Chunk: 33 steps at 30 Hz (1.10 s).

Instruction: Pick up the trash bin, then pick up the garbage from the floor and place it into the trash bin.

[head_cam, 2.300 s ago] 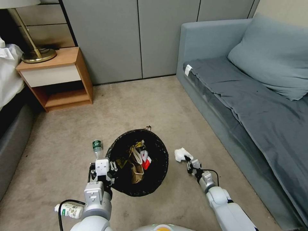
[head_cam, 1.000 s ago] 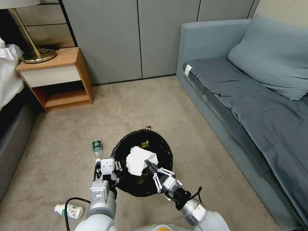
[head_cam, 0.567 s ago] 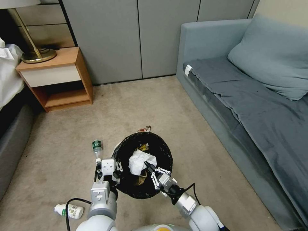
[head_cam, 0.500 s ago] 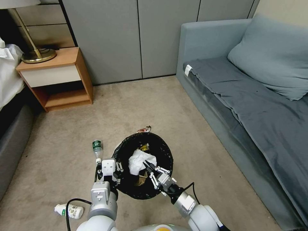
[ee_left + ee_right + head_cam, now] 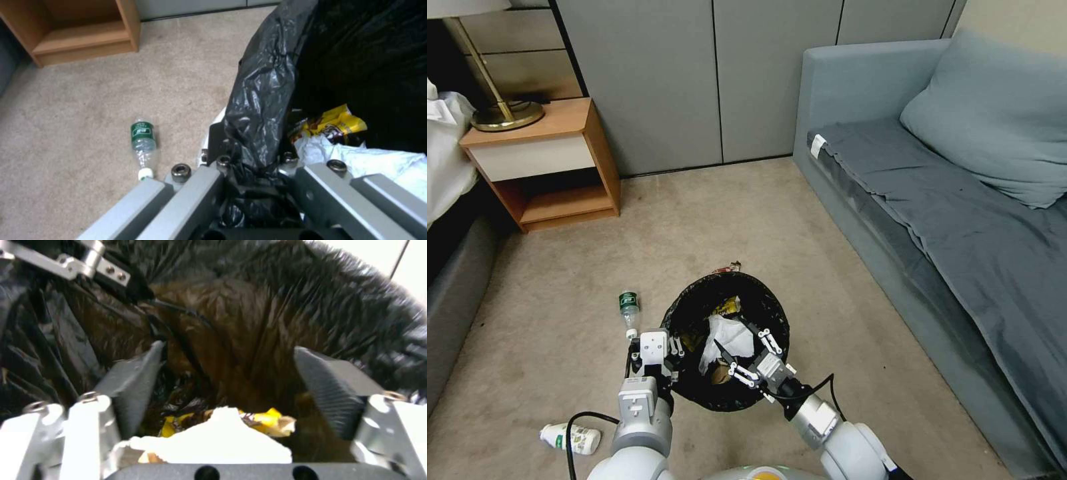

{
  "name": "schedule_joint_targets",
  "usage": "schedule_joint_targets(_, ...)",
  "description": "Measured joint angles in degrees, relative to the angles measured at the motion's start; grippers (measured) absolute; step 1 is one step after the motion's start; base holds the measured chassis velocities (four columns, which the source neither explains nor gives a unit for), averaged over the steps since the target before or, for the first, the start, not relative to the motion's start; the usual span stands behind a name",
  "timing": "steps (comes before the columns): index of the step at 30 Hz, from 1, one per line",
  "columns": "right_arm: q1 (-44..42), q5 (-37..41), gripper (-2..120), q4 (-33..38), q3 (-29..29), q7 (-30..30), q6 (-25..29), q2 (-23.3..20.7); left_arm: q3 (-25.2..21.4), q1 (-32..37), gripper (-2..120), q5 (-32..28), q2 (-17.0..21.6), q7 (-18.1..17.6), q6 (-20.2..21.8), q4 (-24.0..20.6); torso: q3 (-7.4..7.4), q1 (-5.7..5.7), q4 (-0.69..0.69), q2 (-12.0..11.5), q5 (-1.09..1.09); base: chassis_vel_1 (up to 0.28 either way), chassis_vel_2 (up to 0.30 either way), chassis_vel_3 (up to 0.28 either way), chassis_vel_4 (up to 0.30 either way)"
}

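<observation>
Two tools work at the trash bin [image 5: 694, 393]. The left tool [image 5: 657, 353] is clamped on the bin's bag-lined rim at its 9 o'clock side. The right tool [image 5: 740, 347], fingers spread apart, hangs over the bin's mouth above a white tissue [image 5: 724, 337] lying inside. On the floor [image 5: 547, 320], one bottle [image 5: 570, 439] lies at 7 o'clock of the bin, and a green-labelled bottle [image 5: 628, 308] at 10 o'clock.

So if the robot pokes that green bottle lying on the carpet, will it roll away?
Probably a little. The green-label bottle lies on its side on the floor, so its round body could roll, though the carpet would likely slow it. It looks clear, perhaps empty and a bit crumpled, so it's likely light and might squash when squeezed.
</observation>
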Motion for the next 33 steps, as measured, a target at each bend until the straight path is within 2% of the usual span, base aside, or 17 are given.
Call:
schedule_joint_targets(3, -1.70, -0.27, 95, 4.24, 1.61, -0.04, 0.74, -0.50, -0.08, -0.25, 0, 0.00, 0.09, 0.01, 0.00, 0.35, 0.00, 0.00, 0.00, 0.00, 0.00, 0.000, 0.000, 0.000, 0.000)
schedule_joint_targets(9, -3.56, 0.06, 100, 11.74, 4.04, 2.61, 0.98, 0.08, -0.41, -0.48, 0, -0.10, 0.12, 0.01, 0.00, 0.73, 0.00, 0.00, 0.01, 0.00, 0.00, 0.000, 0.000, 0.000, 0.000)
schedule_joint_targets(12, -6.92, 0.05, 100, 17.73, 7.04, 7.92, 0.91, 1.24, -1.25, -0.89, 0, -0.59, 0.37, 0.06, 0.02, 1.24, 0.00, 0.00, 0.00, 0.00, 0.00, 0.000, 0.000, 0.000, 0.000)
schedule_joint_targets(14, -7.47, -0.13, 100, 18.19, 7.45, 8.69, 0.90, 1.47, -1.36, -0.92, 0, -0.68, 0.39, 0.05, 0.02, 1.27, 0.00, 0.00, 0.01, 0.00, 0.00, 0.000, 0.000, 0.000, 0.000)
schedule_joint_targets(15, -9.55, -1.18, 100, 19.38, 8.99, 11.59, 0.73, 2.50, -1.75, -0.97, 0, -1.01, 0.43, 0.00, 0.02, 1.29, 0.00, 0.00, -0.02, 0.00, -0.01, 0.000, 0.000, 0.000, 0.000)
schedule_joint_targets(16, -10.94, -2.01, 100, 19.67, 10.08, 13.88, 0.57, 3.25, -2.00, -1.07, 0, -1.44, 0.43, -0.02, 0.02, 1.28, 0.00, 0.00, 0.02, 0.00, 0.00, 0.000, 0.000, 0.000, 0.000)
schedule_joint_targets(20, -14.36, -2.62, 100, 17.57, 13.28, 17.46, 2.26, 5.12, -2.73, -1.98, 0, -2.80, 0.53, -0.18, 0.33, 0.88, 0.00, 0.00, -0.01, 0.00, 0.01, 0.000, 0.000, 0.000, 0.000)
schedule_joint_targets(25, -15.23, -2.18, 100, 15.03, 15.01, 17.77, 4.58, 5.53, -2.69, -2.02, 0, -3.41, 0.87, -0.71, 0.68, 0.61, 0.00, 0.00, 0.00, 0.00, 0.00, 0.000, 0.000, 0.000, 0.000)
schedule_joint_targets(33, -13.92, 1.23, 100, 14.43, 14.49, 17.31, 4.87, 5.52, -2.77, -1.86, 0, -3.51, 0.94, -0.79, 1.06, 0.05, 0.00, 0.00, 0.00, 0.00, 0.00, 0.000, 0.000, 0.000, 0.000)
